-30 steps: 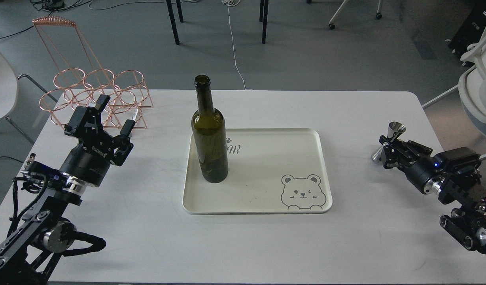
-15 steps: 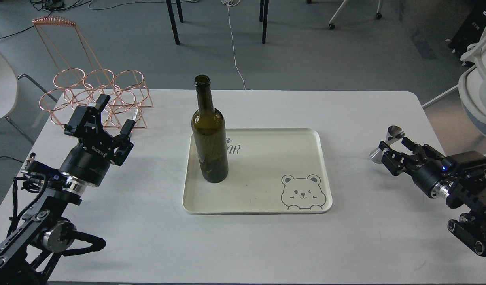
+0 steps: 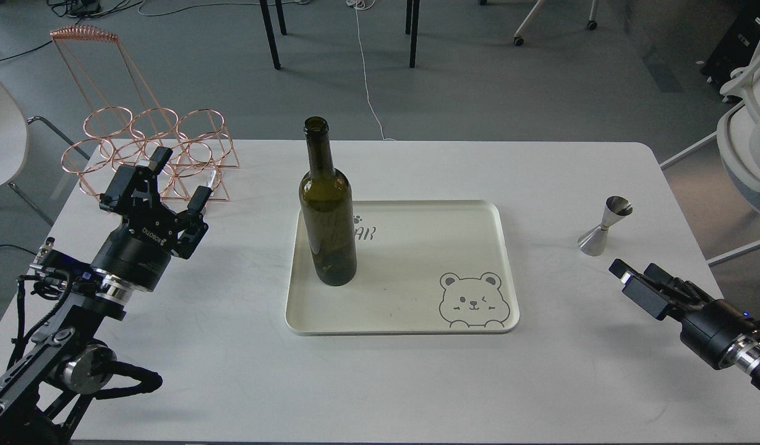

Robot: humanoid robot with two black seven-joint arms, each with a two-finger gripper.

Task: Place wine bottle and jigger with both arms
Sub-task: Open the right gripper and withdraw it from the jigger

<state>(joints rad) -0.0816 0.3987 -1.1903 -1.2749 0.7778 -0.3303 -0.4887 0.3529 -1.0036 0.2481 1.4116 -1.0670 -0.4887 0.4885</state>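
The wine bottle [image 3: 327, 210], dark olive green, stands upright on the left part of the cream tray [image 3: 503, 259]. The steel jigger [image 3: 605, 226] stands upright on the white table [image 3: 231, 371], right of the tray and apart from it. My right gripper [image 3: 634, 283] is open and empty, below and to the right of the jigger, not touching it. My left gripper [image 3: 180, 178] is open and empty, well left of the bottle, just in front of the copper rack.
A copper wire bottle rack [image 3: 151, 148] stands at the table's back left corner. The tray has a bear drawing [image 3: 475, 300] at its front right. A white office chair [image 3: 747, 142] stands off the table's right edge.
My right gripper has let go of the jigger and drawn back toward the front right; the jigger stays standing on the table. My left arm and the bottle have hardly moved.
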